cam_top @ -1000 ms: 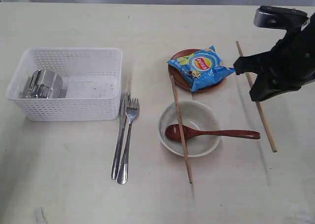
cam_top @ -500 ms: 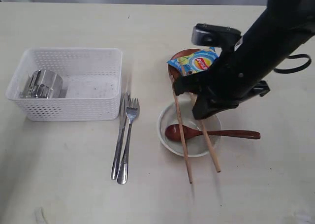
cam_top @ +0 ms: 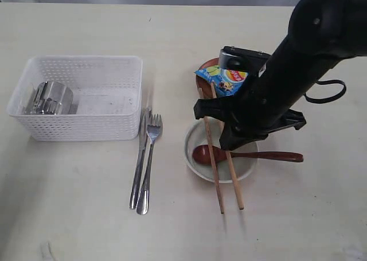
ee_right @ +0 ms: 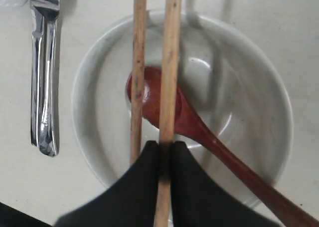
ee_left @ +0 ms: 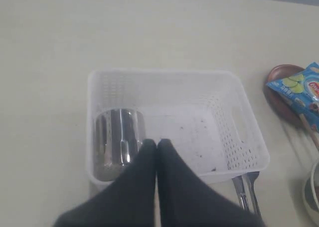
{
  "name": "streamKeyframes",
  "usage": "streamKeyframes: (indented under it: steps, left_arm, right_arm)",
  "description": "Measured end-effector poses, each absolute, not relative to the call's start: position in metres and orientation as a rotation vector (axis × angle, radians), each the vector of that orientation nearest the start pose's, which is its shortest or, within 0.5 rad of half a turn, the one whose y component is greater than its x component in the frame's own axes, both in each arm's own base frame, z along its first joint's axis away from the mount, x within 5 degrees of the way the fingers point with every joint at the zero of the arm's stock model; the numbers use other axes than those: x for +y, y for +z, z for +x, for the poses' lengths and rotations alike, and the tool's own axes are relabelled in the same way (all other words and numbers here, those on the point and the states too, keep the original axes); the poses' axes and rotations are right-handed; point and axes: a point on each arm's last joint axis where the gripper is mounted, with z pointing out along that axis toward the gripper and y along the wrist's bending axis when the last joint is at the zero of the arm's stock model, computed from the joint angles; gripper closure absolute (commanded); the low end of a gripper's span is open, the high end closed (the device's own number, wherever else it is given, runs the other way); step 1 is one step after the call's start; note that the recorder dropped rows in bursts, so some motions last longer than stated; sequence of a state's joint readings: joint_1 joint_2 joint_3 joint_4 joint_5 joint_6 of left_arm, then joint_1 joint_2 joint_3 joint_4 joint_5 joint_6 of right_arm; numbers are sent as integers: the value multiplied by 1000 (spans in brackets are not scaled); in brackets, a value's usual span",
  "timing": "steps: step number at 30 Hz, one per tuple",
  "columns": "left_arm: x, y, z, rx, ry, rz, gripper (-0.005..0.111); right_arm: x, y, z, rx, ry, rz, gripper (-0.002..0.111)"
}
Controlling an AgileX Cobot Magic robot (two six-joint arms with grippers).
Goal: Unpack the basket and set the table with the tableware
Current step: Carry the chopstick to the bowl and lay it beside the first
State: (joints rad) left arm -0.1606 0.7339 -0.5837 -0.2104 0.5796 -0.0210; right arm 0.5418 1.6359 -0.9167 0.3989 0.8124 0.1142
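My right gripper (ee_right: 166, 146) is shut on one wooden chopstick (ee_right: 171, 62), held over the grey-green bowl (cam_top: 194, 136) beside the second chopstick (cam_top: 213, 163), which lies across the bowl. A reddish-brown spoon (cam_top: 269, 156) rests in the bowl. The steel knife (cam_top: 139, 158) and fork (cam_top: 151, 152) lie side by side between bowl and white basket (cam_top: 86, 59). A steel cup (cam_top: 50, 98) lies on its side in the basket. My left gripper (ee_left: 157, 143) hangs shut and empty high up, short of the basket.
A blue chip bag (cam_top: 229, 77) lies on the round brown plate (cam_top: 206, 66) behind the bowl, partly hidden by the right arm. The pale table (cam_top: 69, 203) stretches around everything; the basket stands at the left.
My right arm has swung left from the table's right side, carrying the chopstick over the bowl until it lies nearly parallel beside the other one. The basket, cup and cutlery stayed put.
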Motion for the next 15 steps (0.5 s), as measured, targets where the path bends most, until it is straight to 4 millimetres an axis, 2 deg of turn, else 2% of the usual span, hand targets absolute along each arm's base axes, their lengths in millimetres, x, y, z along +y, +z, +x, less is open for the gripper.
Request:
streamKeyframes:
  steps: [15]
  left_arm:
    - [-34, 294, 137, 2216, -332, 36, 107]
  right_arm:
    - [180, 180, 227, 3068, 511, -265, 109]
